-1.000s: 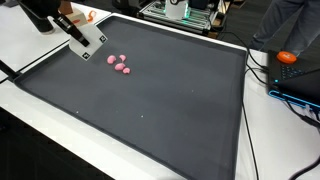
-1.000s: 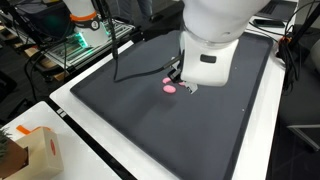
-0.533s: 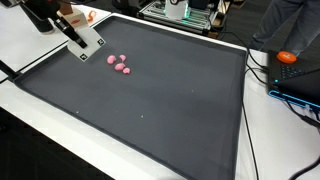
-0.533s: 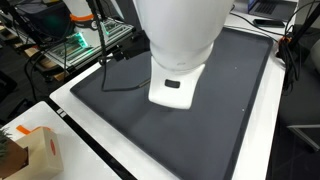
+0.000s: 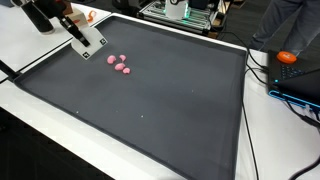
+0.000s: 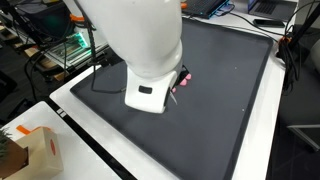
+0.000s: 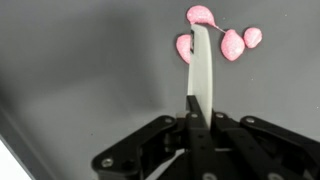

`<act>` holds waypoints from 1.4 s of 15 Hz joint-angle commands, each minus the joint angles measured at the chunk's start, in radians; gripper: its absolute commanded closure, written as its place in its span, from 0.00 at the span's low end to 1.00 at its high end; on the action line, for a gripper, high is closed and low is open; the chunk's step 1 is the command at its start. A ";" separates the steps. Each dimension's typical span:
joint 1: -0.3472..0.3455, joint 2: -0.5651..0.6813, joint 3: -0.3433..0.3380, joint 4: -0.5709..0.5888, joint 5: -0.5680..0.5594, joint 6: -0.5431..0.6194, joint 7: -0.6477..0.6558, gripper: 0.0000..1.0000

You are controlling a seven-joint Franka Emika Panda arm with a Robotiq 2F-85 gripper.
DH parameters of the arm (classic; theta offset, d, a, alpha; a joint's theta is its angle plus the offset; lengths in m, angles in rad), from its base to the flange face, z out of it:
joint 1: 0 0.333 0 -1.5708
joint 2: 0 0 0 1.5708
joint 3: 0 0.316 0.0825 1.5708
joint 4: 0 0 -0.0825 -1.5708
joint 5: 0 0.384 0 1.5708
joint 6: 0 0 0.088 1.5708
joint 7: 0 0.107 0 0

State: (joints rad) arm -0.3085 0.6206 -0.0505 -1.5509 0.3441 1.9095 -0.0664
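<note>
Black mat (image 5: 170, 110) on the bench: the arm (image 6: 135, 40) is swinging round, jaws clamped on a white plate (image 7: 201, 70), hovering it beside the pink lumps (image 5: 118, 64), which are staying put.

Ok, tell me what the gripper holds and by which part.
The gripper is shut on a thin white plate, pinched at its near end; the free end points toward the pink pieces.
</note>
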 commanded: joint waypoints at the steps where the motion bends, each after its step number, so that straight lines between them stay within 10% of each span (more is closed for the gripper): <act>1: -0.010 -0.059 -0.005 -0.103 0.038 0.051 -0.042 0.99; 21: 0.003 -0.154 -0.012 -0.265 0.046 0.131 -0.124 0.99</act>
State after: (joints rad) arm -0.3113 0.5127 -0.0585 -1.7510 0.3762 2.0030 -0.1555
